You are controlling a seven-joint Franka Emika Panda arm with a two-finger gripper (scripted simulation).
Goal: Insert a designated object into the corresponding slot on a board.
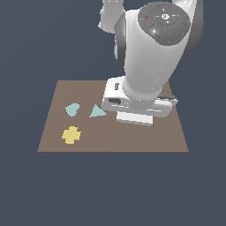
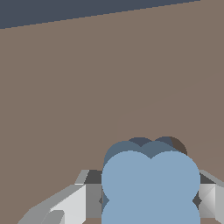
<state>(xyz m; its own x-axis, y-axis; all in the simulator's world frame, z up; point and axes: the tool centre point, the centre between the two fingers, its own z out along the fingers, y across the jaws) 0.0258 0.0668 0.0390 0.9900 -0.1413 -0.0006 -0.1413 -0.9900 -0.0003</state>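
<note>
Wrist view: gripper (image 2: 151,203) clamped on the blue clover piece (image 2: 151,186), dark slot (image 2: 153,145) peeking just behind. Square the lobes over it, then lower straight.

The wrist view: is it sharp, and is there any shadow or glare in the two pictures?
Wrist view: sharp, flat shading, a darker shadow behind the light-blue clover piece. Exterior view: soft highlights on the white arm, no glare on the board, slightly jagged edges on the yellow cross.
</note>
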